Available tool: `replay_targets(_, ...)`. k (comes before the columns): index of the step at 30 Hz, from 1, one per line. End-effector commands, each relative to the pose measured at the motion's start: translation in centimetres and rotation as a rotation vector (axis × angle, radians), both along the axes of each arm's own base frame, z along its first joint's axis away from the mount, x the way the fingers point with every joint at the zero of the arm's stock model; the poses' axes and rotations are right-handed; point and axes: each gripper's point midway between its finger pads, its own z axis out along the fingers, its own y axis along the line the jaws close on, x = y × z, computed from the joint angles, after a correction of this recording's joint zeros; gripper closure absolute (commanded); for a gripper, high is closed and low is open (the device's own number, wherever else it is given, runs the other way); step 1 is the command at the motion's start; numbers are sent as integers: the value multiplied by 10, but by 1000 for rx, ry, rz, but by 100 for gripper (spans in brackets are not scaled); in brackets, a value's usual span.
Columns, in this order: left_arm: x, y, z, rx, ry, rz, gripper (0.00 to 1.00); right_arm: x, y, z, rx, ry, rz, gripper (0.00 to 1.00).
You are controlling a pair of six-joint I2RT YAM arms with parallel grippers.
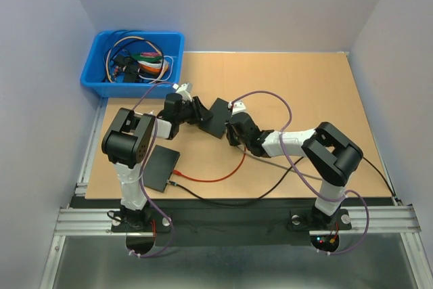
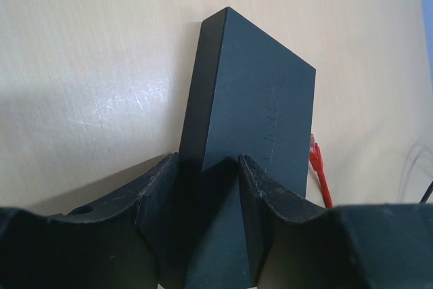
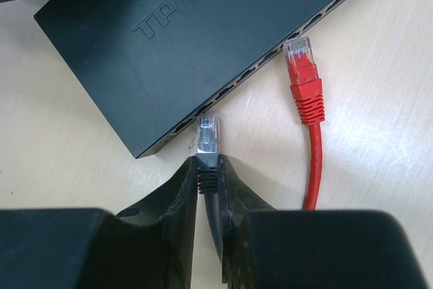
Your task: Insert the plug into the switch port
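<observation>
A blue bin [image 1: 111, 90] of tangled cables sits at the table's [image 1: 311, 86] 10 o'clock corner in the overhead view. Nearer the left arm's base lies a flat black box [image 1: 161, 167], with a red cable [image 1: 216, 175] running from its 4 o'clock corner towards the middle of the table. The left gripper [image 2: 208, 160] is clamped on one narrow end of the switch [image 2: 252, 109], a finger pressed on each broad face, so the black case stands on edge from that wrist's camera and stretches away towards 12 o'clock. The switch is near the table's centre, between the two grippers. The right gripper [image 3: 207, 167] is closed on the plug [image 3: 208, 137], pinching its dark boot with the clear tip pointing to 12 o'clock. That tip is right at the mouth of a port near the 7 o'clock end of the port row; whether it has entered cannot be told. At 2 o'clock from the held plug, a red plug [image 3: 302, 79] lies on the table with its clear tip against the same row.
</observation>
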Motion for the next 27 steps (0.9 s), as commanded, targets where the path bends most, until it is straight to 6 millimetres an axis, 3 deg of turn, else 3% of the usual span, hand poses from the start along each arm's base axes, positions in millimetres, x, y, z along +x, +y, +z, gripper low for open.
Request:
replay_targets(1,-5,-1,-11,45,22,-33,49,20,13,34,65,-84,-47,100)
replay_targets(10,0,0,-11,65,18,-29,49,24,3,32,32,-89,-102,100)
replay_targets(18,1,0,-10,68,13,-33,49,21,22,31,79,-54,-39,100)
replay_targets(27,3,-1,-10,86,4,-55,49,-1,38,21,145,-5,59,100)
